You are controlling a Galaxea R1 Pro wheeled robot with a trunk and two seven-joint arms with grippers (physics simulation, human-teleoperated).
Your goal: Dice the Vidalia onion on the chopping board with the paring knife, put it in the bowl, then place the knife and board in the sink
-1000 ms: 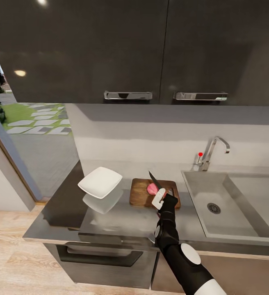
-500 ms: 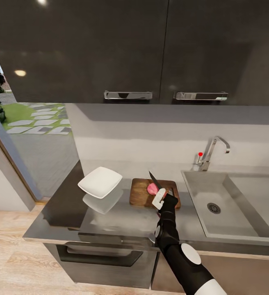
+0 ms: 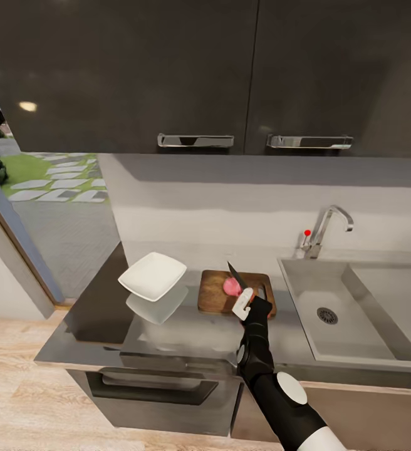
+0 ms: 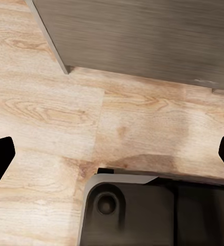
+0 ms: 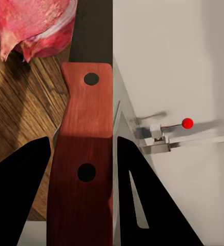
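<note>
The pinkish Vidalia onion (image 3: 232,287) (image 5: 32,20) lies on the dark wooden chopping board (image 3: 215,299) (image 5: 19,113), which rests on the glossy grey countertop (image 3: 187,332). My right gripper (image 3: 245,306) (image 5: 83,148) is shut on the paring knife's red handle (image 5: 86,174). The knife's dark blade (image 3: 235,273) points up and away, right beside the onion. A white squarish bowl (image 3: 153,276) sits left of the board. To the right is the grey sink (image 3: 356,294). My left gripper (image 4: 113,154) hangs open over the wooden floor.
A chrome tap (image 3: 326,227) with a red knob (image 3: 306,233) (image 5: 187,123) stands behind the sink. Dark upper cabinets (image 3: 199,75) hang above the counter. A dark drawer front (image 3: 155,388) is below it. My own dark base (image 4: 142,210) shows above the light wood floor (image 4: 50,113).
The whole picture has shifted slightly, so the camera moved. My right gripper with the knife stays beside the onion on the board.
</note>
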